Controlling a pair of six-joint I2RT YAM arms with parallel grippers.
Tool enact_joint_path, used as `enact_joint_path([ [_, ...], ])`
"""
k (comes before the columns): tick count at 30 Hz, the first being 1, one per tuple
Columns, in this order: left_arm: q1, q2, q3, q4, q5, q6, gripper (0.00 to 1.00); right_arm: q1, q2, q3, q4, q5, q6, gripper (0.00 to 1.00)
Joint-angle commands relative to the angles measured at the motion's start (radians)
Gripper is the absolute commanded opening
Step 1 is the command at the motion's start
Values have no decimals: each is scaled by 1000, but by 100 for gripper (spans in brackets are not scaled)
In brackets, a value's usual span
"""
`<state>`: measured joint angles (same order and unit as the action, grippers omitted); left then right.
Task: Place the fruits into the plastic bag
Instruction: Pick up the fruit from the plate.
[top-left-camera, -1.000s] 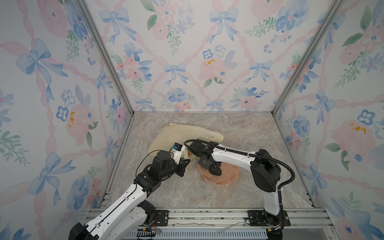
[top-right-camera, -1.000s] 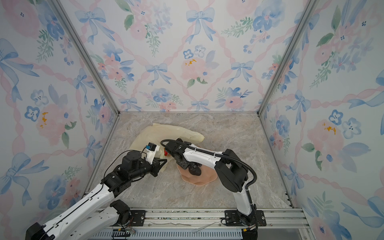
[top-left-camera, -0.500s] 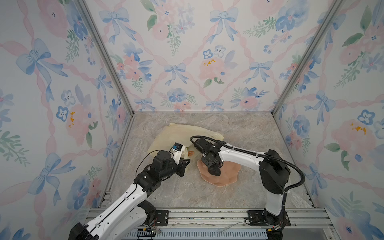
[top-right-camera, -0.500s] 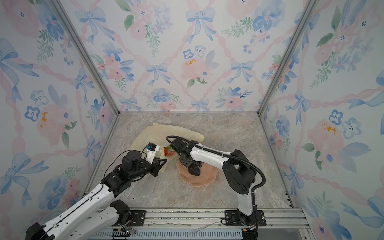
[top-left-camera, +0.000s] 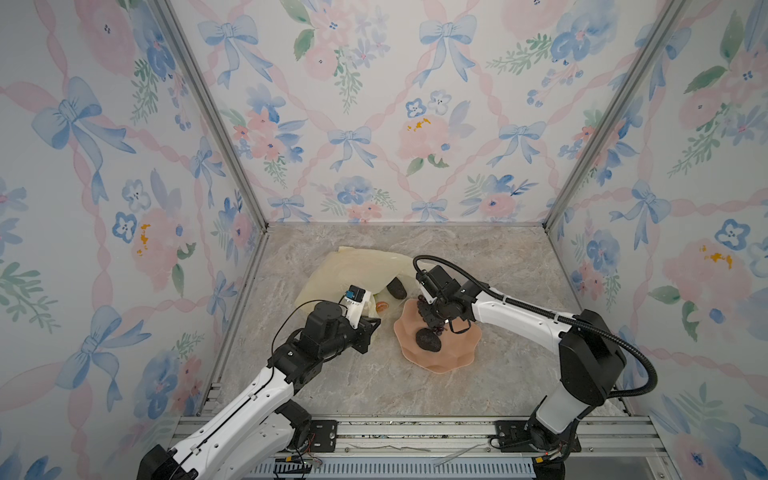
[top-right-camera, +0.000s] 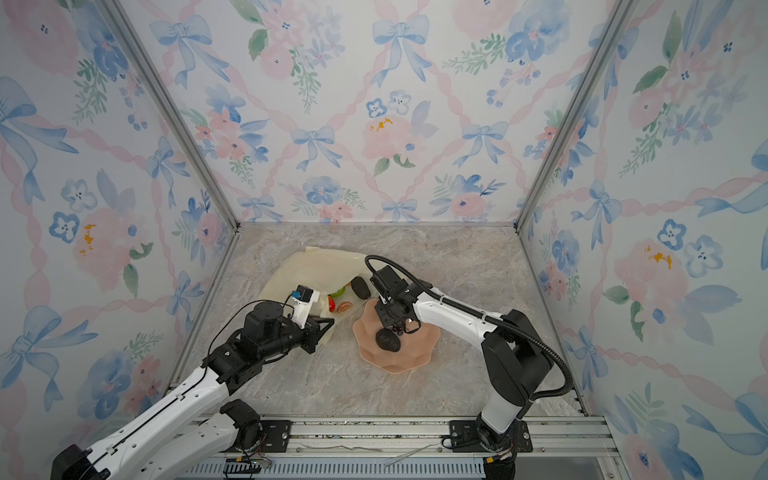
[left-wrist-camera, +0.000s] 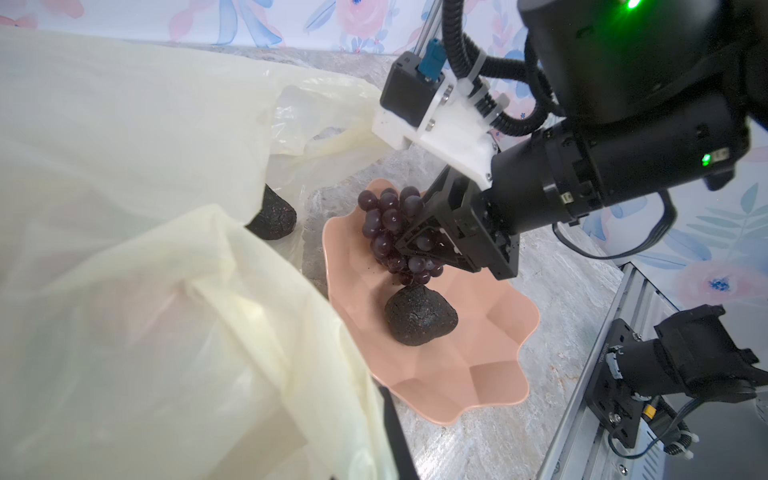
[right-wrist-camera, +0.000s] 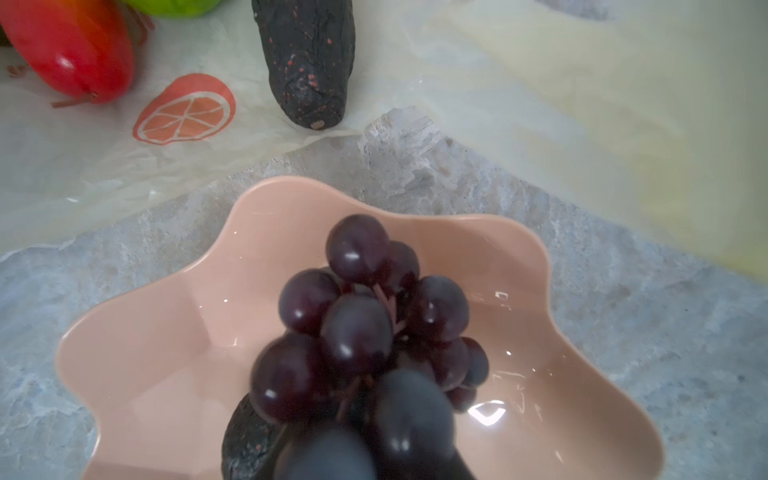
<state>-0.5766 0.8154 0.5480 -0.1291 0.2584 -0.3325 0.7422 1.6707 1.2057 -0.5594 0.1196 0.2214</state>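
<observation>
The pale-yellow plastic bag (top-left-camera: 349, 270) lies at the back left. My left gripper (top-left-camera: 372, 328) is shut on its near edge and holds the mouth up; one dark finger (left-wrist-camera: 395, 432) shows beside the film. A dark avocado (top-right-camera: 360, 287) lies at the bag's mouth. A red-yellow mango (right-wrist-camera: 70, 45) and a green fruit (right-wrist-camera: 174, 6) lie further in. Over the pink dish (top-left-camera: 457, 353), my right gripper (left-wrist-camera: 424, 245) is shut on the purple grape bunch (left-wrist-camera: 390, 224), just above a second avocado (left-wrist-camera: 419, 316) in the dish.
An orange-slice print (right-wrist-camera: 185, 110) marks the bag film spread on the marble floor. Flowered walls close the cell on three sides. The metal rail (top-left-camera: 395, 432) with both arm bases runs along the front edge.
My right gripper's fingers have closed round the grape bunch over the dish, and that arm has shifted slightly to the right. The left arm and the bag have stayed still.
</observation>
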Motion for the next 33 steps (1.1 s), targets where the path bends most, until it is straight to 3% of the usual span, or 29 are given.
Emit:
enact_joint_path([
  [1, -8, 7, 9, -16, -8, 20, 0, -23, -71, -35, 52, -52, 37, 32],
  [20, -14, -2, 8, -15, -10, 20, 0, -33, -359, -204, 121, -31, 50, 29],
  [33, -14, -8, 9, -15, -10, 18, 0, -33, -482, -139, 99, -87, 92, 29],
])
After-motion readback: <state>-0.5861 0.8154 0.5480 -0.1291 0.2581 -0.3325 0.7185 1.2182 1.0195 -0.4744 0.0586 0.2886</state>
